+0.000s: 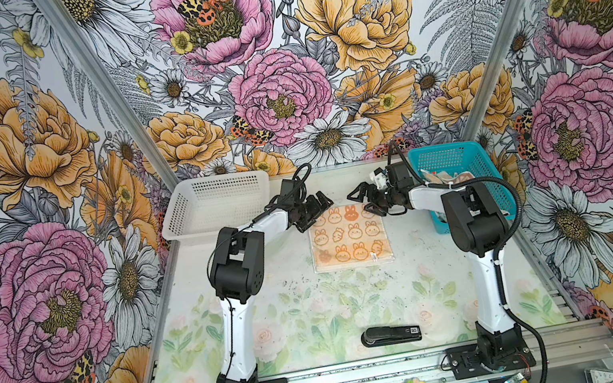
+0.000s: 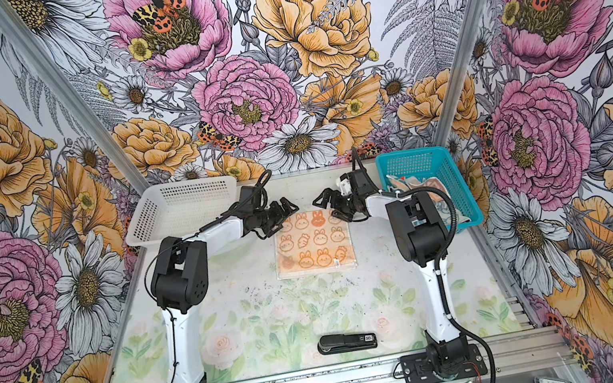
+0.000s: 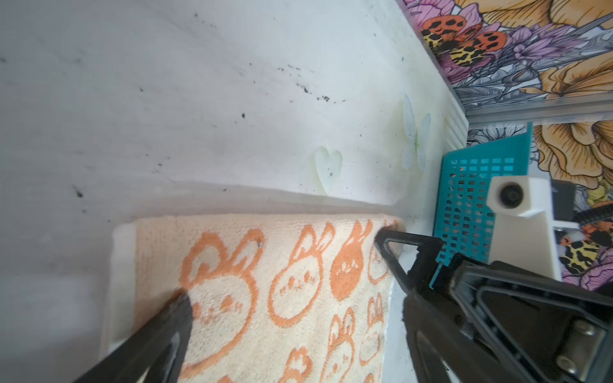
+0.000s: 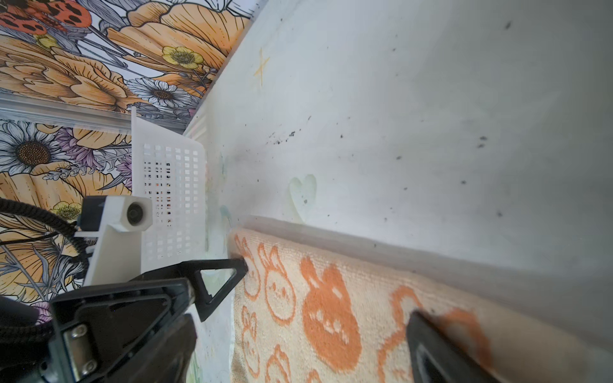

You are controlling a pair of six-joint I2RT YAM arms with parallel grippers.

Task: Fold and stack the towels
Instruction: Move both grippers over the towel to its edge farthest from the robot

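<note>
A cream towel (image 1: 350,238) (image 2: 313,242) printed with orange bunnies lies flat at the middle back of the table. My left gripper (image 1: 316,211) (image 2: 282,214) stands open over its far left corner. My right gripper (image 1: 364,204) (image 2: 328,208) stands open over its far right corner. In the left wrist view the open left gripper (image 3: 295,308) has the towel (image 3: 265,298) beneath it. The right wrist view shows the same for the right gripper (image 4: 298,331) and towel (image 4: 331,315). Nothing is held. More towels (image 1: 448,178) (image 2: 417,184) lie crumpled in the teal basket (image 1: 459,158).
A white perforated basket (image 1: 214,203) (image 4: 172,199) stands at the back left. The teal basket (image 3: 471,205) is at the back right, close behind my right arm. A black stapler (image 1: 391,334) lies near the front edge. Flowered walls enclose the table.
</note>
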